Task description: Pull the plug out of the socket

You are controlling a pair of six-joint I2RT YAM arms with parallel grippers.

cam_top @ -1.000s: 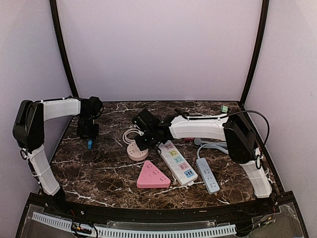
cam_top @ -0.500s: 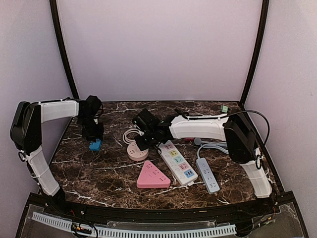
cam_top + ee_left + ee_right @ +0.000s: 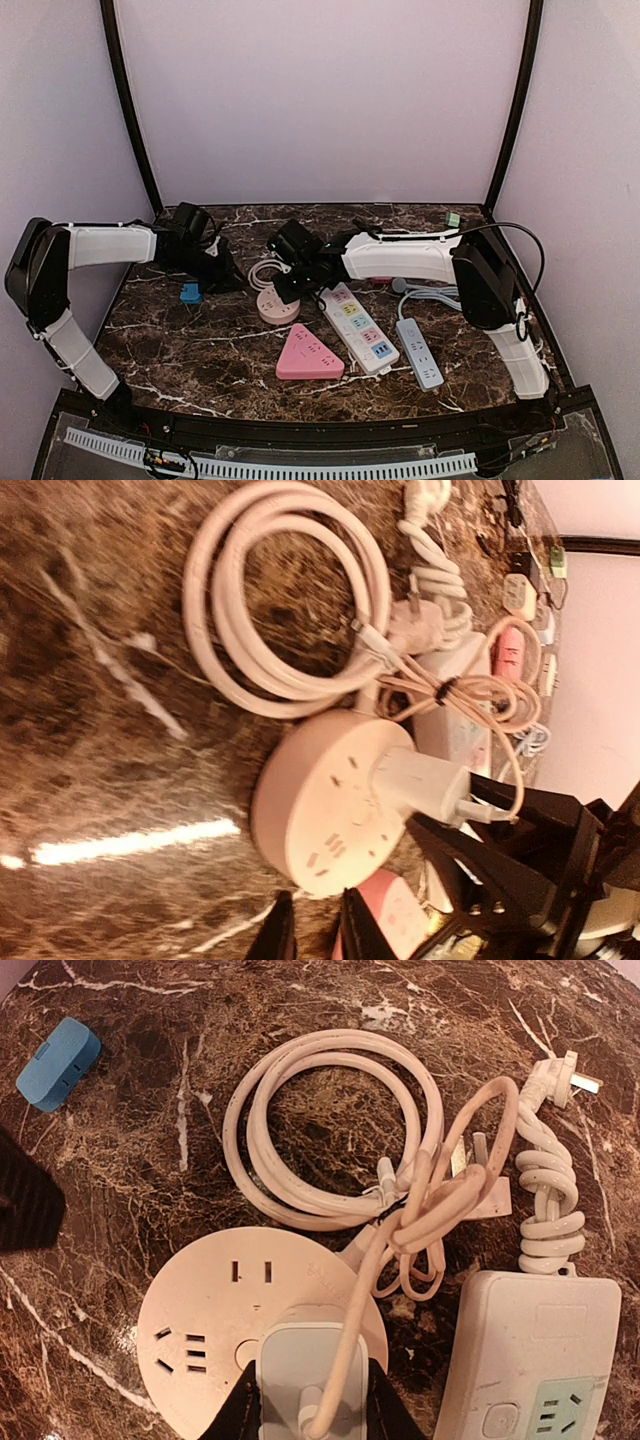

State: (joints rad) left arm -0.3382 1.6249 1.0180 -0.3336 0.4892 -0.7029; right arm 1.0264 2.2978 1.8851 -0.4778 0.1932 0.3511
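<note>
1. Status: grasp made, pull not made. Nearest the arm bases, three spare outlets lie on the marble table [image 3: 180,350]: pink triangular block [image 3: 308,355], multicoloured strip [image 3: 358,328] and grey strip [image 3: 420,352]. No arm touches any of them.
2. Mid-table: round socket [image 3: 195,1345], pale pink, lies flat on the marble, just left of the multicoloured strip's far end. White plug [image 3: 290,1360] stands in its face. The plug body sits flush and no prongs show, so it is judged fully seated.
3. Right gripper [image 3: 312,1408]: jaws closed onto the white plug, one finger on each side of its body. The cord runs up between them.
4. Left gripper [image 3: 314,938]: just beside the round socket on its left, and apart from it in the top view. Only the tips show in its own camera; they stand slightly apart with nothing between them.
5. Farther out: blue adapter [image 3: 190,292] lies loose on the marble, left of the left gripper. Coiled cable [image 3: 320,1130] rests just behind the round socket, with the plug's cord bundled against it.
6. Remaining (judgement): the whole extraction. The round socket is loose, so it will likely lift with the plug unless the left gripper pins it down. After that, a straight pull along the prongs is needed.
</note>
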